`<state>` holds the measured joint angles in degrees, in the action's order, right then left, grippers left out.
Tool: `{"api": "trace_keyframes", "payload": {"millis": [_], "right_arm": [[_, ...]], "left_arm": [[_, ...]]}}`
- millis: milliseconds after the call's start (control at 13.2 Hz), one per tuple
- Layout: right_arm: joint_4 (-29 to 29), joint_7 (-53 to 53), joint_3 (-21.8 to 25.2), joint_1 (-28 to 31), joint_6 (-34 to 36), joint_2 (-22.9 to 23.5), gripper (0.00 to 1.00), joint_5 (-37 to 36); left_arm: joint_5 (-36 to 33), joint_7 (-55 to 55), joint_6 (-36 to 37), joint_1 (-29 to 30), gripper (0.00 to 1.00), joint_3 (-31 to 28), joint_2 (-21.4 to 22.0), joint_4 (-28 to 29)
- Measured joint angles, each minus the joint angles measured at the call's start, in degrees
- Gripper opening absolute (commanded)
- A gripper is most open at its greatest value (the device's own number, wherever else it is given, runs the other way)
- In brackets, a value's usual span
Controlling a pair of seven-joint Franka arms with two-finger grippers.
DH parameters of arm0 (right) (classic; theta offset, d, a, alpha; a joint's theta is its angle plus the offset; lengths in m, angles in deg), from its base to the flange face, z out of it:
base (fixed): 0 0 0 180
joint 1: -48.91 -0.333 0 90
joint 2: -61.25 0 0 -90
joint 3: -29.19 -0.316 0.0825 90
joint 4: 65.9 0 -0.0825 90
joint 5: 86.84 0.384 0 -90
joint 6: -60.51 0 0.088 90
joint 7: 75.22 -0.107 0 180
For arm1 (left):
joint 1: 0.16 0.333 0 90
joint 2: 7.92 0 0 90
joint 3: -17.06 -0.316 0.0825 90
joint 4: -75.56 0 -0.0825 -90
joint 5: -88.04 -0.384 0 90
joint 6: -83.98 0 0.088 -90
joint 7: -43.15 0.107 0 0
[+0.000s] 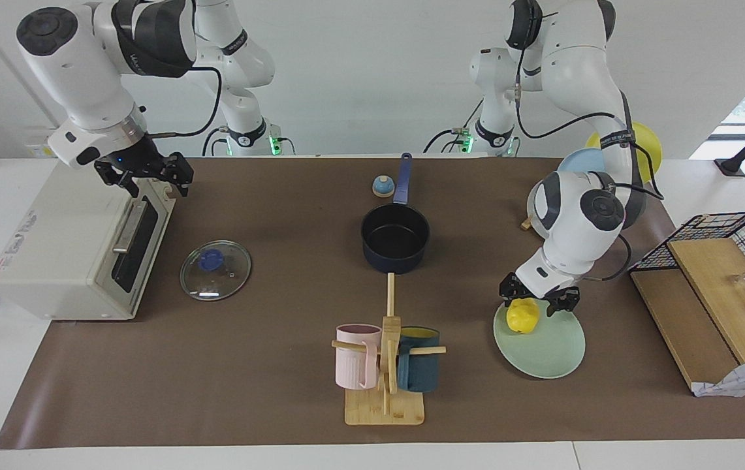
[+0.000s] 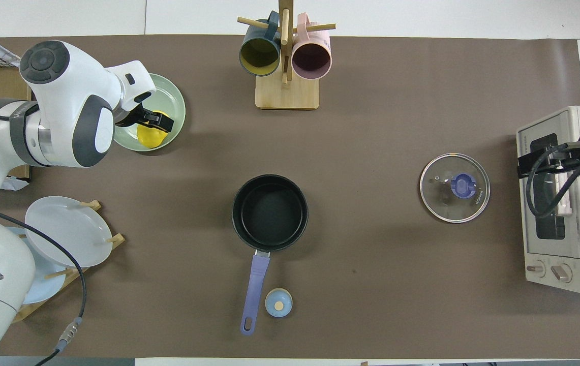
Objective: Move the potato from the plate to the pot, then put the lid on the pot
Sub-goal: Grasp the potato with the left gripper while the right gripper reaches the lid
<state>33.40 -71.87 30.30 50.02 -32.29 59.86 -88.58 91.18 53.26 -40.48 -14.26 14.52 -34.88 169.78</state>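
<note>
Nothing transferred yet: left claw (image 1: 540, 301) open just above small yellow lumpy potato (image 1: 522, 317) on mint-green plate (image 1: 545, 352), not gripped yet; navy pot (image 1: 395, 238) empty, glass lid (image 1: 215, 270) untouched; right claw (image 1: 150, 177) spread, waiting over toaster oven (image 1: 72, 248).

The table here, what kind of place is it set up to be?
Probably a mock kitchen in a robot lab: a toaster oven, a mug rack and a pot on a table between two robot arms.

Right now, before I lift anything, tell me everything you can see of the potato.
The potato is a small, bright yellow, lumpy oval with a smooth skin, rather like a lemon. It lies on the pale green plate, at the edge nearest the robots, toward the left arm's end of the table. The left claw is open just above it, fingers not yet down around it; it has no grip yet.
</note>
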Motion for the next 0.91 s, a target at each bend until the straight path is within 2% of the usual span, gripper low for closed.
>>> {"api": "trace_keyframes", "payload": {"millis": [227,378,453,529,604,756,907], "right_arm": [[1.30,4.40,-0.76,-0.09,-1.64,-0.09,1.00,0.03],[5.23,6.51,-0.89,-0.22,-7.00,-0.17,1.00,0.20],[7.89,7.42,-0.89,-0.62,-10.73,-0.10,1.00,0.42],[10.52,7.61,-0.91,-1.43,-14.56,0.05,1.00,0.49],[13.24,7.61,-0.96,-2.31,-18.38,0.35,1.00,0.50],[18.17,7.61,-1.04,-3.06,-24.48,1.29,1.00,0.50],[22.07,7.62,-0.91,-3.00,-29.76,2.54,1.00,0.50]], "left_arm": [[0.00,0.08,-2.27,-0.03,1.00,0.03,-1.23,0.68],[0.00,0.10,-3.59,-0.23,1.00,0.08,-1.98,0.90],[0.00,0.09,-3.92,-0.31,0.97,0.08,-2.18,0.99],[0.00,0.09,-3.96,-0.35,0.84,0.08,-2.23,1.02],[0.00,0.10,-3.96,-0.35,0.51,0.06,-2.22,1.03],[0.00,0.10,-3.95,-0.35,0.00,-0.01,-2.22,1.10],[0.00,0.10,-3.85,-0.33,0.00,-0.12,-2.05,1.07]]}}
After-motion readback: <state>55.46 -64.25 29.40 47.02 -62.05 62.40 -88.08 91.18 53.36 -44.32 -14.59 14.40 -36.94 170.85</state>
